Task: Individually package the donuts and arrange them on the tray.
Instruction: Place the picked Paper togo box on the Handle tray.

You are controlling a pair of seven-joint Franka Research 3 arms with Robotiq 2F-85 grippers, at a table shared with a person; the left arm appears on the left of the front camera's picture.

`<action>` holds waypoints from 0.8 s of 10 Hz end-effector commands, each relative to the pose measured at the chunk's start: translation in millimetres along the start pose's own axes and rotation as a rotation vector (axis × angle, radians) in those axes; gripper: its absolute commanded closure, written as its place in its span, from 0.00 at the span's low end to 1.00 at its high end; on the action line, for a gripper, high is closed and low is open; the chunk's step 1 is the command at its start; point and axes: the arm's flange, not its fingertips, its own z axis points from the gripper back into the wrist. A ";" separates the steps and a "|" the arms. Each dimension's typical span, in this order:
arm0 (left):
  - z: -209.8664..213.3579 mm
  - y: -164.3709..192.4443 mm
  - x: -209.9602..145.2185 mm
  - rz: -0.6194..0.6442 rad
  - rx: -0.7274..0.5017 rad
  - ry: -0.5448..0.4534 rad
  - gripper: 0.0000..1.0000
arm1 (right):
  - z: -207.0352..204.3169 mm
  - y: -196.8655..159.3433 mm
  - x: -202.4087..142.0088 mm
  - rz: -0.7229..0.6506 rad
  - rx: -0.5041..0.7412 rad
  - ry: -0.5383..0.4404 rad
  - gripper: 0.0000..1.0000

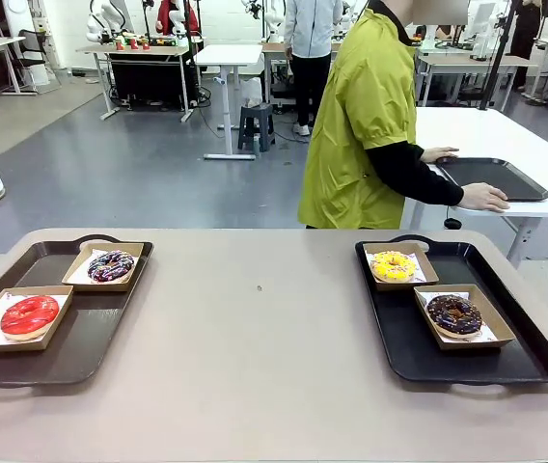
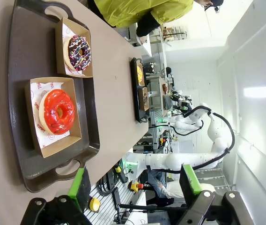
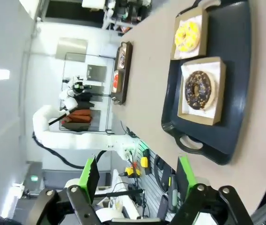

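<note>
Off past the near table edge, both my claws hang in the air holding nothing: left gripper [image 2: 135, 185] spread wide, right gripper [image 3: 137, 176] open too. Nothing between me and the trays. Four donuts, each in its own cardboard tray: red donut [image 1: 29, 315] and drizzled donut [image 1: 111, 265] on the left black tray [image 1: 81, 347], yellow donut [image 1: 394, 265] and dark donut [image 1: 454, 314] on the right black tray [image 1: 428, 362]. Person [image 1: 366, 125] turned toward another table.

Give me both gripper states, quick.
Left gripper: open, holding nothing.
Right gripper: open, holding nothing.
</note>
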 end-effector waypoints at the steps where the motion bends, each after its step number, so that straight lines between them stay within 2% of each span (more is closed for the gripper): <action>1: 0.4 -2.6 -1.3 -0.005 0.009 -0.011 0.00 | 12.2 -18.5 7.4 0.003 0.046 0.000 0.13; 2: 0.4 -2.6 -1.3 -0.005 0.009 -0.011 0.00 | 0.0 0.0 0.0 0.000 0.000 0.000 0.13; 8: 0.4 -2.6 -1.3 -0.005 0.009 -0.011 0.00 | 0.0 0.0 0.0 0.000 0.000 0.000 0.13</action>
